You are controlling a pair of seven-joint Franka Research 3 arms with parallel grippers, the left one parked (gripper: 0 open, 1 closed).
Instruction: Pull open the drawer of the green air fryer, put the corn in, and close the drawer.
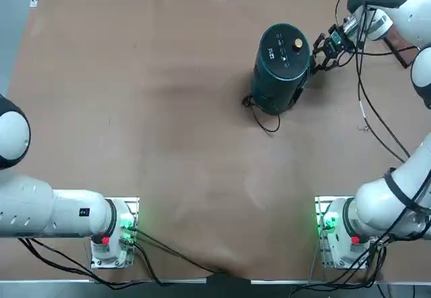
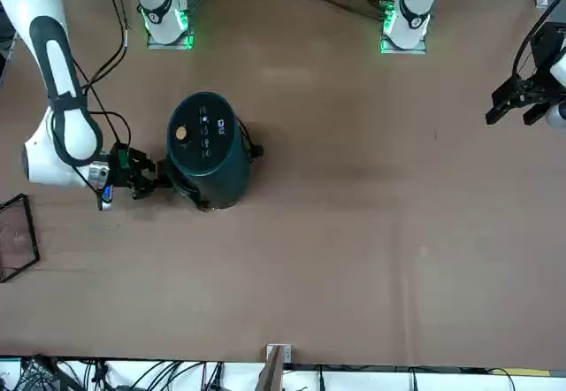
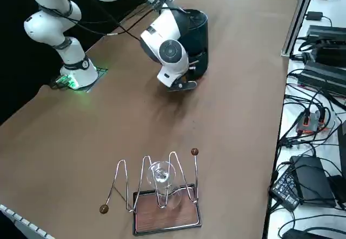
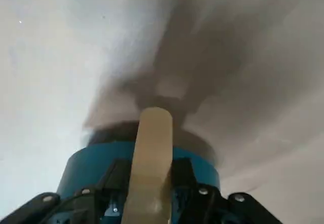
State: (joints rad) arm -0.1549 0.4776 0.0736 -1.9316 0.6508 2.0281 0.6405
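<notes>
Apparently the closing push is in hand: the right gripper, fingers clenched, sits beside the green air fryer toward the bench's far right corner, corn unseen; next, confirm the drawer is flush, then back away.

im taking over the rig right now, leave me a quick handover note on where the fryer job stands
Right gripper: shut, low at the drawer side of the air fryer; what is between its fingers, if anything, can't be made out.
Air fryer: upright, on the far right part of the table, black cord trailing on the near side.
Drawer: it looks closed, but the arm hides much of that side, so check.
Corn: not visible in any view.
Done: gripper is at the fryer.
Left, as far as can be seen: confirm where the corn is, then finish the drawer.
</notes>
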